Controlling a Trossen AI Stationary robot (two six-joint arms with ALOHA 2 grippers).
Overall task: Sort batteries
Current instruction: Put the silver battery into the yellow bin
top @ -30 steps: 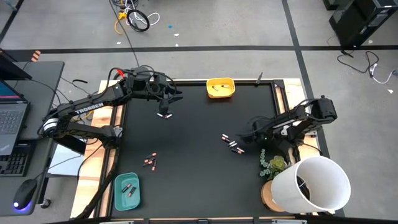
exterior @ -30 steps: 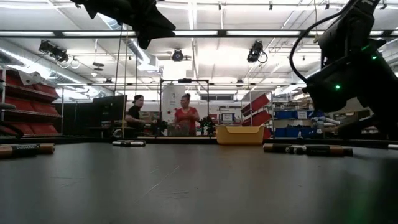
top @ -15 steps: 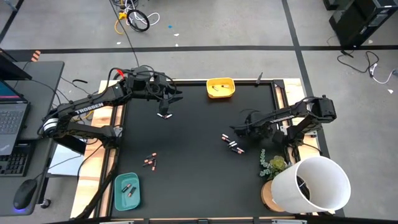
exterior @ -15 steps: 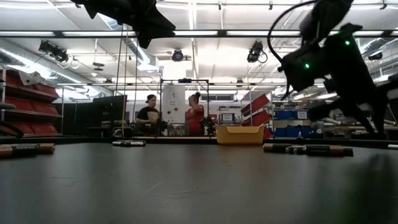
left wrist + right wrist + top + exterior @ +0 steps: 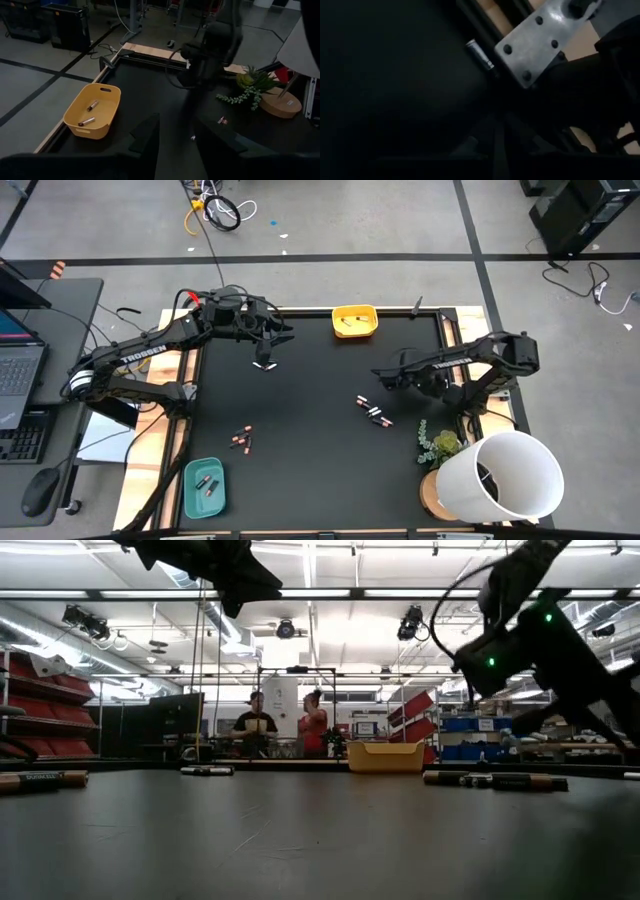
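Three batteries (image 5: 373, 411) lie loose right of the table's middle, three more (image 5: 241, 440) lie near left, and one (image 5: 265, 365) lies below my left gripper. A yellow tray (image 5: 355, 321) at the far edge holds two batteries (image 5: 89, 113). A teal tray (image 5: 204, 486) at the near left corner holds two. My left gripper (image 5: 175, 135) hangs open high over the far left, with nothing between its fingers. My right gripper (image 5: 385, 377) hovers just beyond the three batteries. Its fingers (image 5: 498, 135) are shut, and I see nothing between them.
A silvery battery (image 5: 480, 54) lies on the dark mat beside a metal bracket (image 5: 540, 40). A plant (image 5: 440, 445) and a white lampshade (image 5: 510, 475) crowd the near right corner. Two people (image 5: 285, 725) stand in the room beyond the far edge.
My right gripper has risen from beside the three batteries and swung toward the table's far edge, rolling a little. Its fingers stay shut. The three batteries lie where they were. My left arm has kept still.
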